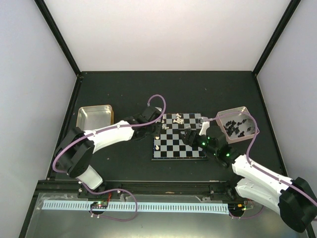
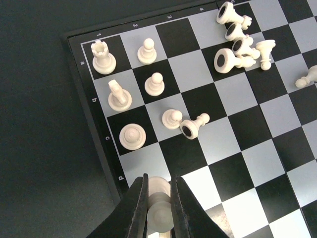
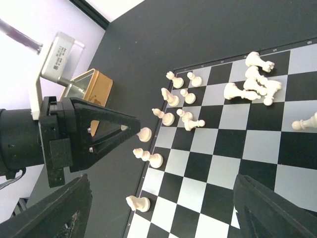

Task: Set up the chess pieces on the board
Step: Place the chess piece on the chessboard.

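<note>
Reaching in from the near edge of the dark table (image 1: pixel 124 89), the two white arms are meeting over the small flat square chessboard of black and pale-grey checks (image 1: pixel 173 148), which is lying mid-table. Two cream edge pieces (image 3: pixel 138 202) are resting on squares along the nearer part of the board's left rim. Just past them the left gripper (image 2: pixel 158 179) is hanging over that rim, its two dark fingers (image 2: pixel 140 208) pressing together on a tiny cream-white plastic chess piece (image 2: pixel 159 215). Whether that piece is touching the board cannot be told. The right gripper (image 3: pixel 162 198) is hovering above the board's right half with its fingers (image 3: pixel 49 213) spread wide and nothing between them.

Beyond the held piece, six cream-white figurines are standing upright in two short rows at the far left corner. A castle-topped rook (image 2: pixel 103 57), a knight (image 2: pixel 119 95) and a round-headed piece (image 2: pixel 132 136) are lining the edge squares. Three small pawns (image 2: pixel 154 84) are standing one square inward of them. A toppled cream piece (image 2: pixel 193 126) is lying on its side just beside the nearest pawn, showing its dark base. Along the far edge, a cluster of fallen cream pieces (image 2: pixel 240 42) is lying heaped, some touching.

Well apart on the left, a rectangular gold metal tray (image 1: pixel 94 119) is sitting. Near the far right corner, a pinkish translucent square tray (image 1: pixel 231 110) is holding tiny black chess pieces (image 1: pixel 232 128).
</note>
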